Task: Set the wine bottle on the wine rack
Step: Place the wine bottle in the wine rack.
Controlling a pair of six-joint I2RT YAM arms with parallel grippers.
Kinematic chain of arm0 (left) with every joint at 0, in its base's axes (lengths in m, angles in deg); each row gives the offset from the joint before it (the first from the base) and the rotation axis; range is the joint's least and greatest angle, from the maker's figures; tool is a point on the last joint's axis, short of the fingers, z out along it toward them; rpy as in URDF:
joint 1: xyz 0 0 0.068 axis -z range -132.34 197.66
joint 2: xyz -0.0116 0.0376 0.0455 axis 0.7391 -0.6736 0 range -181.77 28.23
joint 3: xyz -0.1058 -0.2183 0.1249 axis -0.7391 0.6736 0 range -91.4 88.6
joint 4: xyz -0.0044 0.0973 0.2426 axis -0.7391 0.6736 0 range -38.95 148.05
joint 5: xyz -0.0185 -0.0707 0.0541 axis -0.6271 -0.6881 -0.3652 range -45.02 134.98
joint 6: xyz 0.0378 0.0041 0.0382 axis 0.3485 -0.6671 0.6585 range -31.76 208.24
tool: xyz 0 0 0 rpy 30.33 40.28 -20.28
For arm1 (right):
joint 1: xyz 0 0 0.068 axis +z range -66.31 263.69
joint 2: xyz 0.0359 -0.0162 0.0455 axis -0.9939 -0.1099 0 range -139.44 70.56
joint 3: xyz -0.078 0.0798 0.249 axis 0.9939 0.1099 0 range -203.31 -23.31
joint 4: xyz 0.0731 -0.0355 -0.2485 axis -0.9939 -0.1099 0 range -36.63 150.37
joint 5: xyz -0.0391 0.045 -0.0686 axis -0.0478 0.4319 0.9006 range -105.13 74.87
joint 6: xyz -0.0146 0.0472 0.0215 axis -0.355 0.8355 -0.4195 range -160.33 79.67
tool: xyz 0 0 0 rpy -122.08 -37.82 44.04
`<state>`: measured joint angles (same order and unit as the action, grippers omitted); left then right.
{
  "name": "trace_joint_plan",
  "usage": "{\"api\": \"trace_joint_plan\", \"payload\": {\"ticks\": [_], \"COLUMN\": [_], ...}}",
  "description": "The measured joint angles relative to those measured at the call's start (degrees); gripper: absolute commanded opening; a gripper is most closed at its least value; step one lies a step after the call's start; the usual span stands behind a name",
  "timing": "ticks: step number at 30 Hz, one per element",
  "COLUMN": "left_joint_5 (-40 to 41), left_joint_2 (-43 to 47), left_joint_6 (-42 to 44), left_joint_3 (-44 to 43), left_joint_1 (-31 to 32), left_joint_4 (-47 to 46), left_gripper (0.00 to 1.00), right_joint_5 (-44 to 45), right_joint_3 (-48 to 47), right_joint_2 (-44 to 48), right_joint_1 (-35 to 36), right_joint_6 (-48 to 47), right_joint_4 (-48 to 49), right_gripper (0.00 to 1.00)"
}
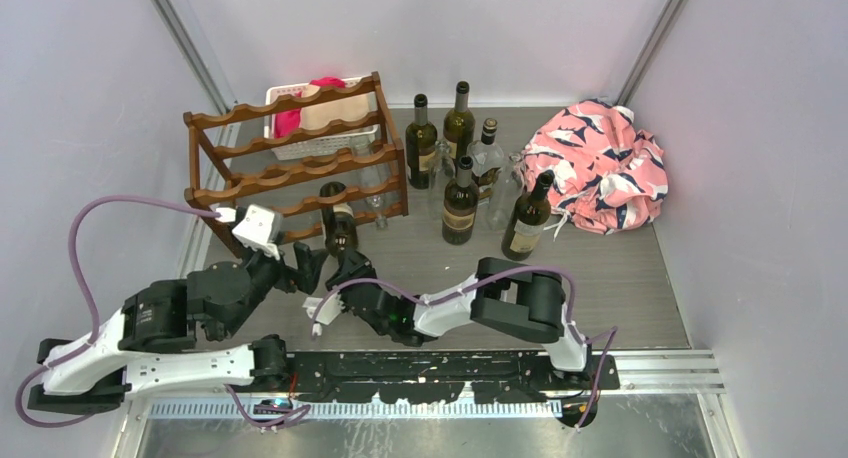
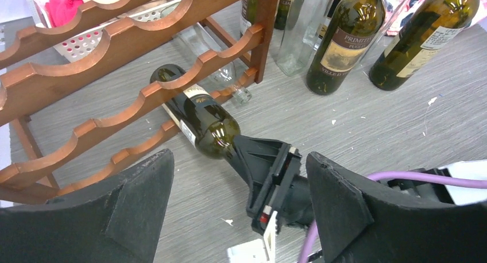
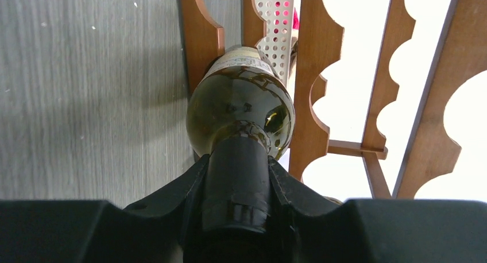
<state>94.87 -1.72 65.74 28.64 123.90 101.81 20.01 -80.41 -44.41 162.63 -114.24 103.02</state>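
Note:
The dark green wine bottle [image 1: 338, 225] lies on its side with its base pushed into the lowest tier of the reddish-brown wine rack [image 1: 290, 138]. My right gripper [image 1: 345, 270] is shut on its neck. In the right wrist view the black-capped neck sits between my fingers [image 3: 238, 182], the bottle [image 3: 241, 105] points into the rack [image 3: 313, 73]. In the left wrist view the bottle [image 2: 201, 116] rests against a scalloped rail [image 2: 132, 102]. My left gripper [image 1: 300, 268] is open and empty, just left of the right one; its gap [image 2: 238, 217] frames the right gripper [image 2: 273, 177].
A clear glass bottle [image 1: 372, 191] lies in the rack's lowest tier beside the dark one. Several upright bottles [image 1: 460, 203] stand right of the rack. A pink patterned cloth [image 1: 600, 163] lies at the back right. A white slotted basket [image 1: 320, 118] sits behind the rack.

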Motion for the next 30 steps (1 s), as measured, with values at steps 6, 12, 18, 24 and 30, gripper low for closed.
{"api": "trace_joint_plan", "payload": {"ticks": [6,12,18,24,30], "left_joint_5": [0.02,0.02,-0.09,-0.66,-1.60], "left_joint_2": [-0.35,2.51,4.63,4.70,4.70], "left_joint_6": [0.70,1.42,1.51,1.53,1.51], "left_joint_3": [-0.09,0.66,2.95,3.87,4.02], "left_joint_1": [0.00,0.00,0.00,0.00,0.00], "left_joint_4": [-1.77,-4.26,-4.79,-5.03,-5.31], "left_gripper": [0.85,0.85,0.87,0.89,0.89], "right_joint_5": [-1.40,-6.01,-9.70,-12.59,-13.49], "right_joint_3": [-4.42,-8.31,-9.11,-6.40,-3.48], "right_joint_2": [-4.13,-9.38,-12.28,-8.68,-3.39], "right_joint_1": [-3.02,-6.23,-6.99,-5.49,-1.95], "right_joint_6": [-0.07,0.37,-0.28,1.57,3.23], "right_joint_4": [0.00,1.03,2.01,-1.27,-6.56], "right_gripper": [0.37,0.74,1.00,1.00,1.00]}}
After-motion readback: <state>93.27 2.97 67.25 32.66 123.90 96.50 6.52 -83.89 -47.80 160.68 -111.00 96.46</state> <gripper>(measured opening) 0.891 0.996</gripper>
